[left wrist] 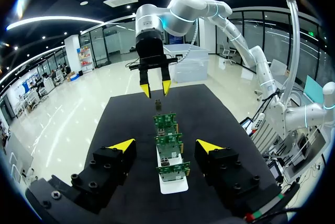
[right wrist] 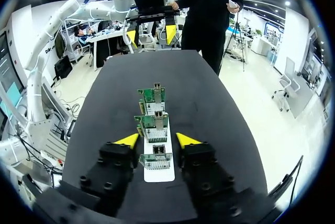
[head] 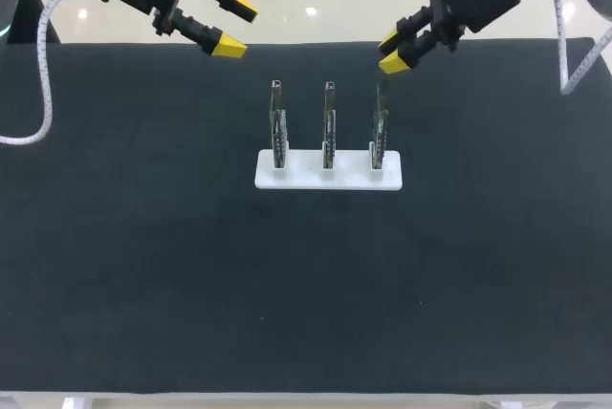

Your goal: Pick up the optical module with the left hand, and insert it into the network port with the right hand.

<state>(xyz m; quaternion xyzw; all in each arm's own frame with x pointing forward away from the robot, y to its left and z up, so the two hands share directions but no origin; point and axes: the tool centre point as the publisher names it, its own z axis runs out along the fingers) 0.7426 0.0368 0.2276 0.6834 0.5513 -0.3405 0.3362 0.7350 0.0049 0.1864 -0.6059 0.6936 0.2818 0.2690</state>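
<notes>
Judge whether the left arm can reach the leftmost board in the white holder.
Probably yes: the left gripper is open, up behind the leftmost board, nothing between them; the right gripper is over at the rightmost board.

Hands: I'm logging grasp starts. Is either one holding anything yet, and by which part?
Nothing is held. The left hand and right hand are both open and empty; all three boards stand in the white holder.

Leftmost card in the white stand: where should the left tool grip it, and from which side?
The leftmost card stands upright, foot in the white stand, so probably take its free upper end from above with the left tool. Pinch its narrow edges, as the middle card faces its flat side.
</notes>
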